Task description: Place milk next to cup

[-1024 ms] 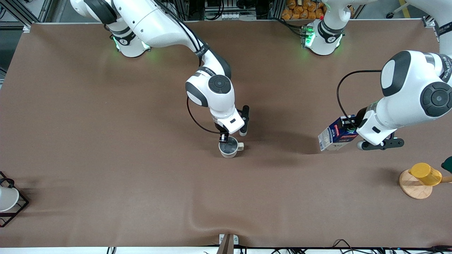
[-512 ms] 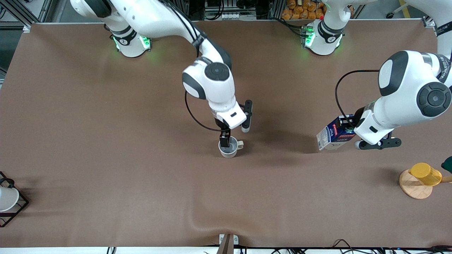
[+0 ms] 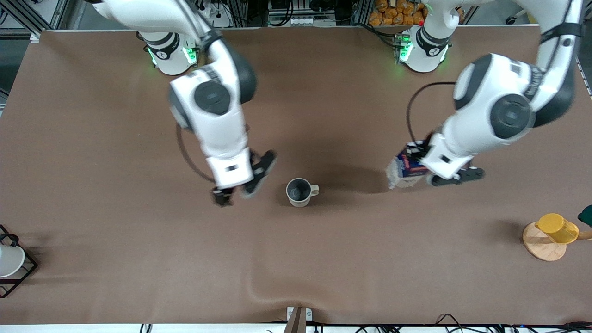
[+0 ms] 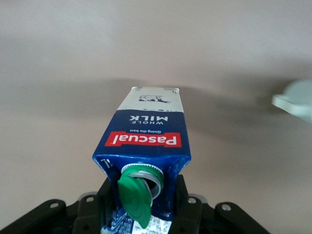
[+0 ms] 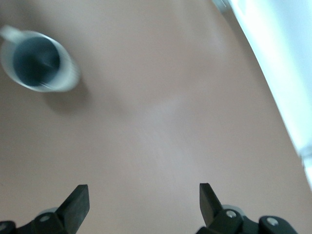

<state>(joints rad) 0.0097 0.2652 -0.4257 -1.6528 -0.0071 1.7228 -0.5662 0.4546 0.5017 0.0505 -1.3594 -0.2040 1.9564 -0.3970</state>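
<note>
The milk (image 3: 403, 169), a dark blue carton with a green cap and red label, is held tilted in my left gripper (image 3: 423, 163) over the table, toward the left arm's end from the cup. In the left wrist view the fingers clamp the carton (image 4: 146, 124) at its gabled top, in my left gripper (image 4: 141, 207). The cup (image 3: 299, 192), a grey-beige mug, stands upright and alone mid-table, handle toward the milk. My right gripper (image 3: 231, 194) is open and empty above the table, beside the cup toward the right arm's end. The right wrist view shows the cup (image 5: 39, 61) away from my right gripper (image 5: 142, 191).
A yellow cup on a wooden stand (image 3: 550, 233) sits at the left arm's end of the table. A white cup in a black wire rack (image 3: 11, 263) sits at the right arm's end. The brown cloth is wrinkled near the front edge (image 3: 259, 291).
My right gripper has let go of the cup's rim, lifted and swung toward the right arm's end. My left gripper has carried the milk closer to the cup.
</note>
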